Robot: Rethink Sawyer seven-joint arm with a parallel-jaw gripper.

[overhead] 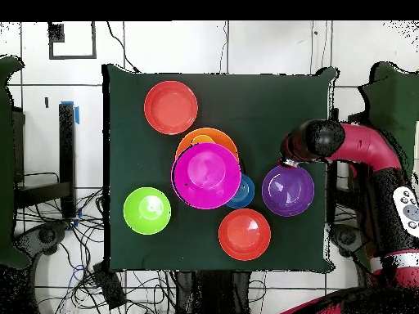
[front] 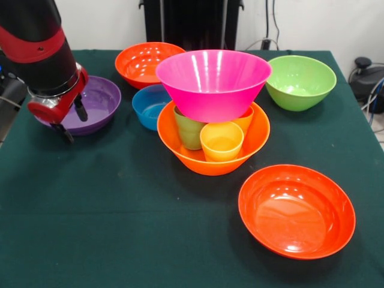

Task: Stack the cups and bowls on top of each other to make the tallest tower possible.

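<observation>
**Pink bowl perched on three cups, gripper off at the purple bowl**

Dark green cloth covers the table (front: 120, 240), with a white wall and black stand behind it at the top of the front view. At the left of that frame the gripper (front: 71, 120) hangs at the near rim of the purple bowl (front: 99, 99); its two black fingers (front: 80, 109) are spread apart and pinch nothing. The tower (front: 213, 114) sits well to the right of them, at frame centre.

Its base is the light orange bowl (front: 258, 135), which holds three upright cups: green cup (front: 189, 129) at left, yellow cup (front: 221, 141) in front, orange cup (front: 244, 119) behind at right. The pink bowl (front: 213, 81) rests upright on their rims.

All other bowls look empty. The blue bowl (front: 147, 105) touches the base's left side. One red bowl (front: 144, 63) lies at upper left, the lime bowl (front: 300, 81) at upper right, another red bowl (front: 297, 210) at lower right. Everything is glossy plastic.
</observation>
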